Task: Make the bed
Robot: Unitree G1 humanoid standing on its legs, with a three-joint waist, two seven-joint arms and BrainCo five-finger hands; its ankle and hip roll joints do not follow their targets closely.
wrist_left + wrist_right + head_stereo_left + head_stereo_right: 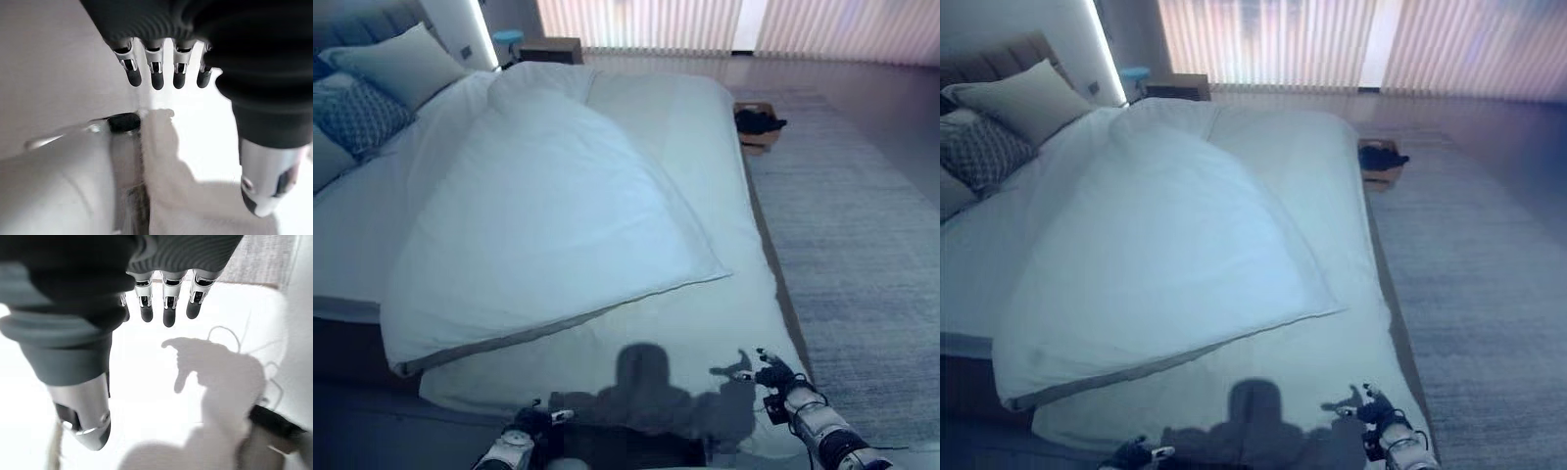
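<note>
We see the white duvet (558, 225) lying askew across the bed (705, 137), pillows (396, 64) at its head; left robot hand (533, 423) and right robot hand (771, 374), fingers apart, hover at its foot.

Duvet (548, 225) lies on bed (724, 323), pillows (396, 64) at its head.

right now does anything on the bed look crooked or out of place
Yes. The white duvet lies askew: it runs diagonally, its lower edge slanting across the mattress, so the sheet on the right side and at the foot is bare. Both hands, left and right, hover open at the foot, holding nothing.
</note>
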